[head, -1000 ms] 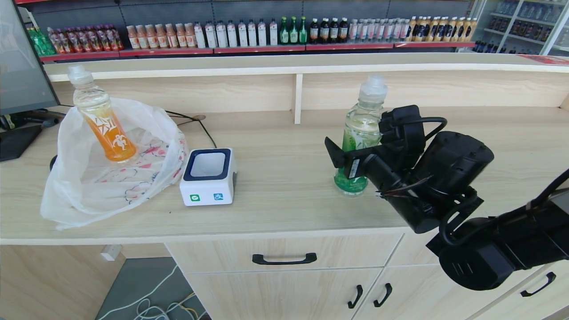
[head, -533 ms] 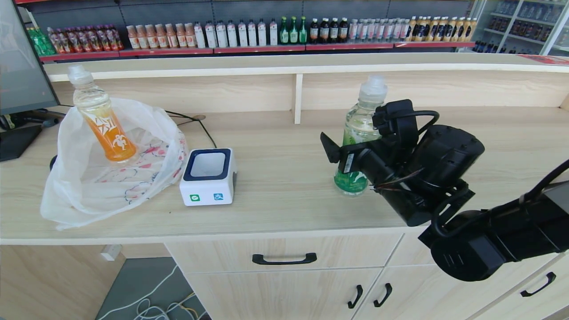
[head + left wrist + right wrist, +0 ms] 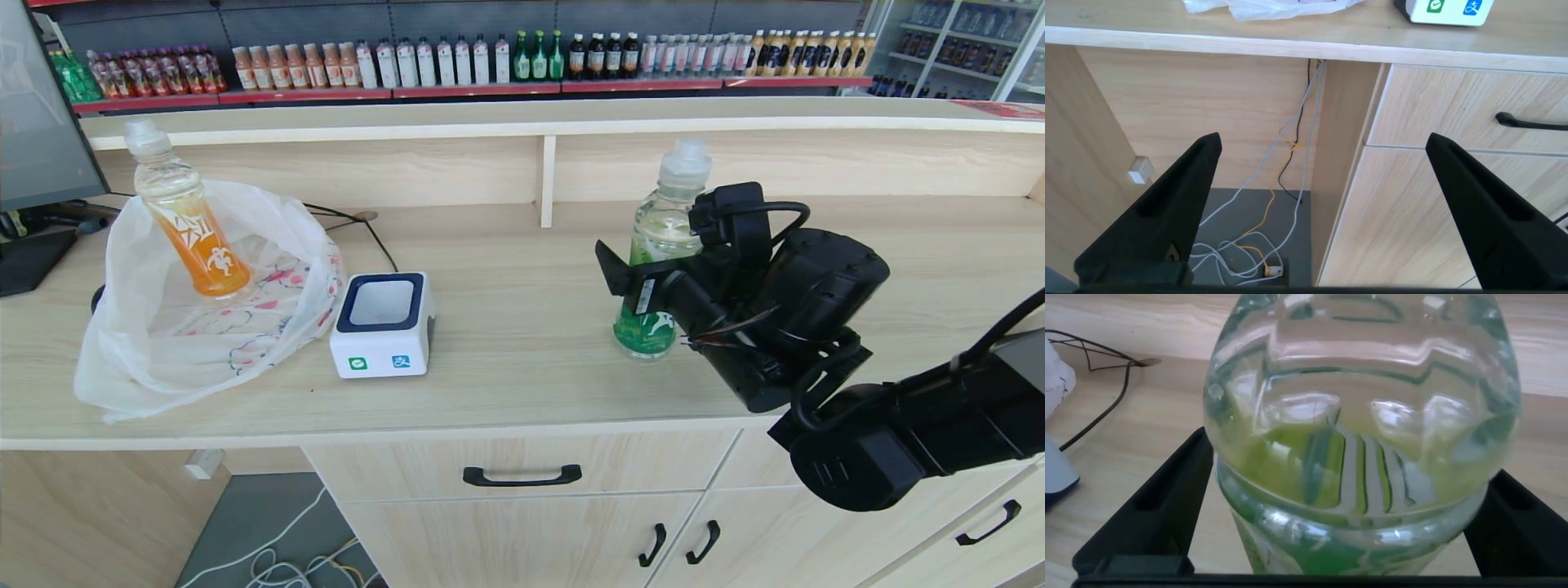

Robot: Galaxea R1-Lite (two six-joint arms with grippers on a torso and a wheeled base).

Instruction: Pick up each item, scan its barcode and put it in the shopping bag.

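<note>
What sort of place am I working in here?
Most likely a shop checkout: shelves of drinks behind the counter, a barcode scanner and a shopping bag on it.

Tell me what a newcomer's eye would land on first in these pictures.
The big black right gripper draws the eye first, open around a green bottle that stands on the right side of the wooden counter. Next comes the orange bottle, leaning in the white shopping bag on the left. The small white scanner sits beside the bag.
</note>
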